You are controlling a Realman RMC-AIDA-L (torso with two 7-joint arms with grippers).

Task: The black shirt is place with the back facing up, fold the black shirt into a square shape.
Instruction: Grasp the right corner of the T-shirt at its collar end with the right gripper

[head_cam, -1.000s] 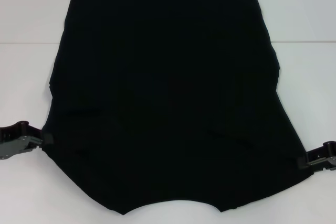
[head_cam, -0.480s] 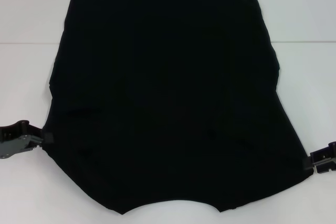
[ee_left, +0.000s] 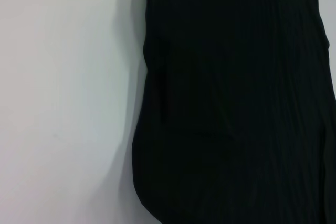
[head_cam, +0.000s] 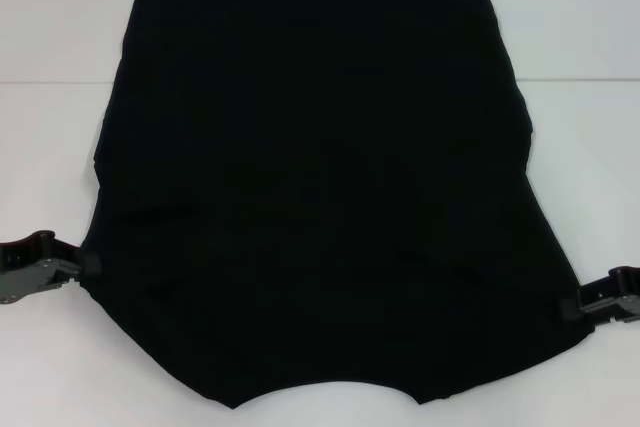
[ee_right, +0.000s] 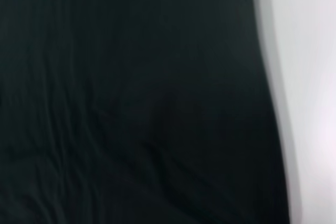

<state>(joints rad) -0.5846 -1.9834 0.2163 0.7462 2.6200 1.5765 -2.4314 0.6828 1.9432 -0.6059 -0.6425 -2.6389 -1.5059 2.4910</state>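
Note:
The black shirt (head_cam: pixel 310 177) lies spread flat on the white table (head_cam: pixel 45 157). Its curved neckline is at the near edge and its straight hem at the far edge. My left gripper (head_cam: pixel 88 265) meets the shirt's near left side edge, low over the table. My right gripper (head_cam: pixel 575 306) meets the near right side edge in the same way. Dark fabric hides what either tip has between it. The left wrist view shows the shirt's (ee_left: pixel 236 103) side edge against the table, and the right wrist view is mostly filled by the shirt (ee_right: pixel 131 98).
Bare white table (head_cam: pixel 590 167) shows on both sides of the shirt and in a narrow strip along the near edge. The shirt's far end reaches the top of the head view. No other objects are in sight.
The right gripper drifted slightly outward and down, then came back to the shirt's edge. The left gripper and the shirt have barely moved.

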